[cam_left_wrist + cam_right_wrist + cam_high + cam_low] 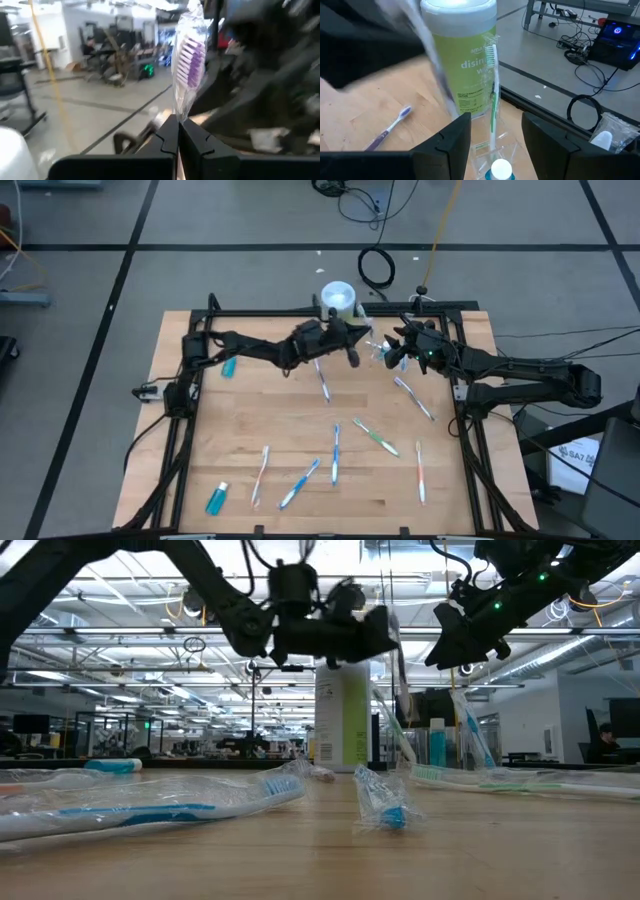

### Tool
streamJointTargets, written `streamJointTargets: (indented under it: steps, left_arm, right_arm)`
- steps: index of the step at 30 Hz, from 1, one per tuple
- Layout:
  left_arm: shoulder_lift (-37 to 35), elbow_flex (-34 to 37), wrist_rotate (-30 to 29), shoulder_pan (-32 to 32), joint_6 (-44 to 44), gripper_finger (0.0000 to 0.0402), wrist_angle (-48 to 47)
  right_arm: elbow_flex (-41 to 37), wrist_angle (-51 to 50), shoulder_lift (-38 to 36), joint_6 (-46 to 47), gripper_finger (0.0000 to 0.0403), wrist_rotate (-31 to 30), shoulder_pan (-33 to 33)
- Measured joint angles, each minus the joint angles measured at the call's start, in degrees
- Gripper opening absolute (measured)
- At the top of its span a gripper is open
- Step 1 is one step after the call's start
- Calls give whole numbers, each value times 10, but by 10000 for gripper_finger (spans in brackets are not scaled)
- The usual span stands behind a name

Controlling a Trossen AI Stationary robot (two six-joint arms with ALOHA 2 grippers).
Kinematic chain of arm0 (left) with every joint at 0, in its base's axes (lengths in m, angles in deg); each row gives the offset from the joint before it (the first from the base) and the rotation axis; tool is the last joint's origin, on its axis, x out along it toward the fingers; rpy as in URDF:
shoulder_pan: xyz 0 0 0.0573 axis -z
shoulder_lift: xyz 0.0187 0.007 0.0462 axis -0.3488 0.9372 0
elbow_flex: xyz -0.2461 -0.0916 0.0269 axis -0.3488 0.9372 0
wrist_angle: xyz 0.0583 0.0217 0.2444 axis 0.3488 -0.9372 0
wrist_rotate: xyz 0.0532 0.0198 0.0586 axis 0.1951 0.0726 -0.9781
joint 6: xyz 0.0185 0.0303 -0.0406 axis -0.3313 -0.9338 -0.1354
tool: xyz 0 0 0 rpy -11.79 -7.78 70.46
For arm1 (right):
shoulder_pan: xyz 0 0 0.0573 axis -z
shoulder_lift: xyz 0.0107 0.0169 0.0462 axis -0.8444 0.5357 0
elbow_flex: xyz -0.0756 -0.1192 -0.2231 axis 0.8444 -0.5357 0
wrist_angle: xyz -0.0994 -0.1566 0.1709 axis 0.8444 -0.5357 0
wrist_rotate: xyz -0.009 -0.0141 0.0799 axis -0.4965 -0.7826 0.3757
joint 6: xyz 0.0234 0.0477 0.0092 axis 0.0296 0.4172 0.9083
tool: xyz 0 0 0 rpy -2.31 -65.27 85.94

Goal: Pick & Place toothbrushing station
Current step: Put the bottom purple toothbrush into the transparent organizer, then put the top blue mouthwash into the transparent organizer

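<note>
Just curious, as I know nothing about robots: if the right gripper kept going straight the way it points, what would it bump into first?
Probably the wrapped green toothbrush standing between the open right gripper fingers, with the disinfecting wipes canister just behind it; depth is hard to judge.

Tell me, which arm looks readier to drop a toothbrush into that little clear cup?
Probably the left. Its left gripper is shut on a wrapped purple toothbrush, raised near the clear cup. The right gripper is open and holds nothing.
</note>
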Motion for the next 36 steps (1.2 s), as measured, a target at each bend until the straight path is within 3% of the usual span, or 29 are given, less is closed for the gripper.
streamJointTargets:
  steps: [5,20,36]
  left_arm:
    - [17,-31,-65,-4,-7,3,-50]
    - [17,-31,-66,-8,58,5,-129]
    - [17,-31,-65,-8,44,115,-144]
  right_arm:
    - [0,0,0,0,171,1,0]
    - [0,-1,0,4,171,1,0]
    - [0,-1,0,4,171,1,0]
